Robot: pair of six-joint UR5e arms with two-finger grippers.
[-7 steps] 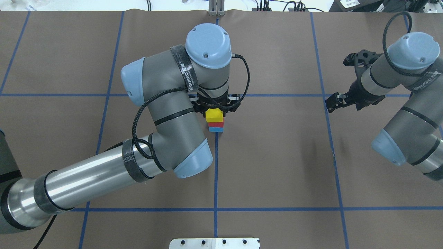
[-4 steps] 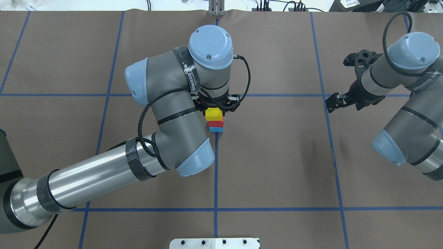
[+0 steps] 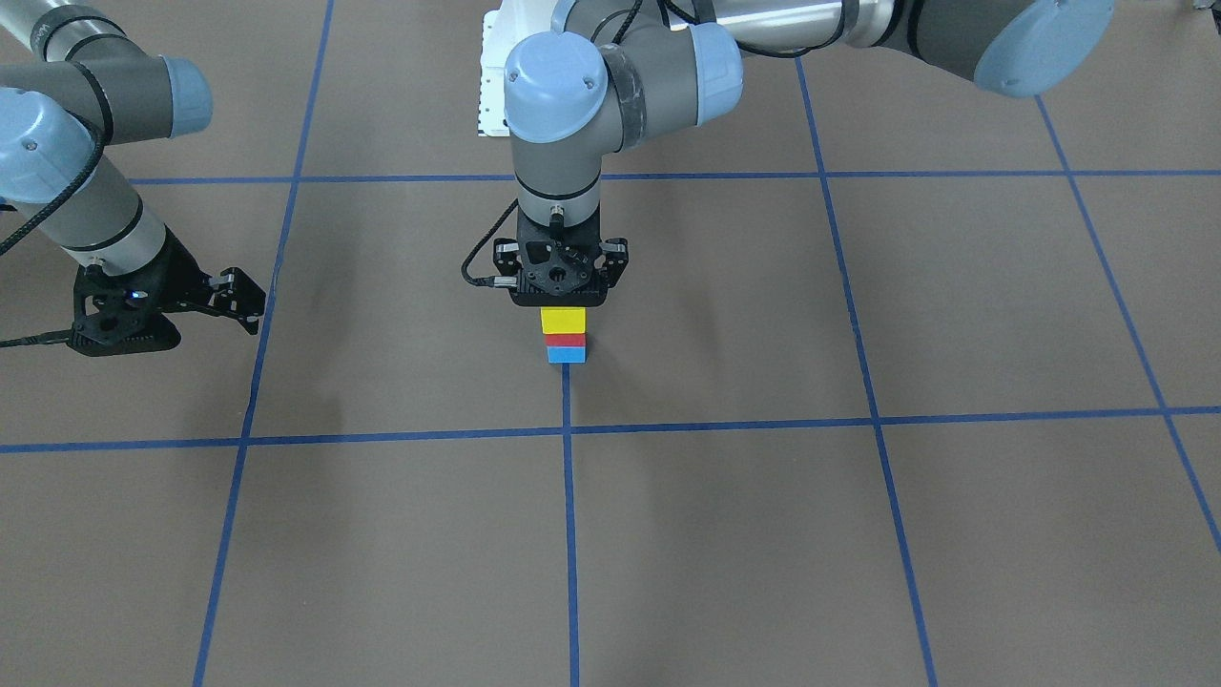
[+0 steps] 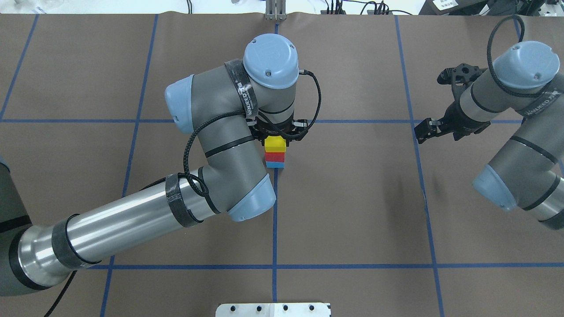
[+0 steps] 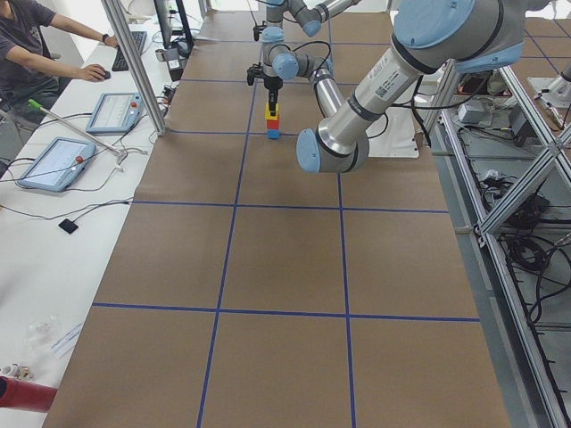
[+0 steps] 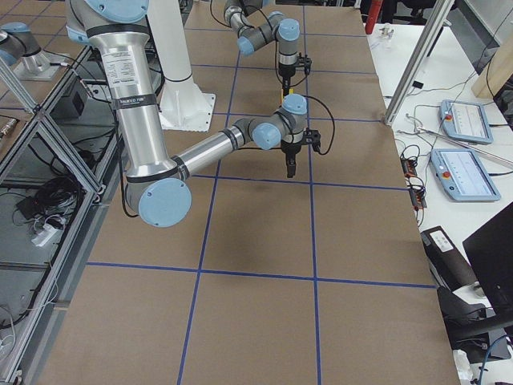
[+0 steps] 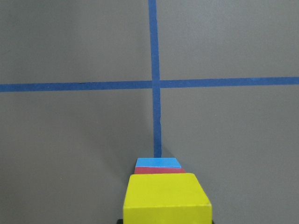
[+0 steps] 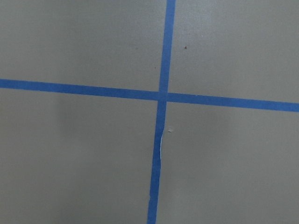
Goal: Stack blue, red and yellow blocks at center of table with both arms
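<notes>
The yellow block tops a three-high stack. Under it is the red block, and the blue block sits at the bottom on the brown counter. The stack stands near the middle of the counter, on a blue tape line that runs off toward 6 o'clock in the overhead view. In the front-facing view the yellow block's edges sit a touch out of line with the red one below.

The left hand is directly over the stack, pointing straight down. Dark finger parts flank the yellow block at 3 and 9 o'clock, so it appears clamped on that block. Its arm reaches in from about 8 o'clock.

The right hand hangs over bare counter well apart from the stack, at roughly 3 o'clock from it in the overhead view. Its fingers are apart. Its wrist camera sees only a tape crossing.
</notes>
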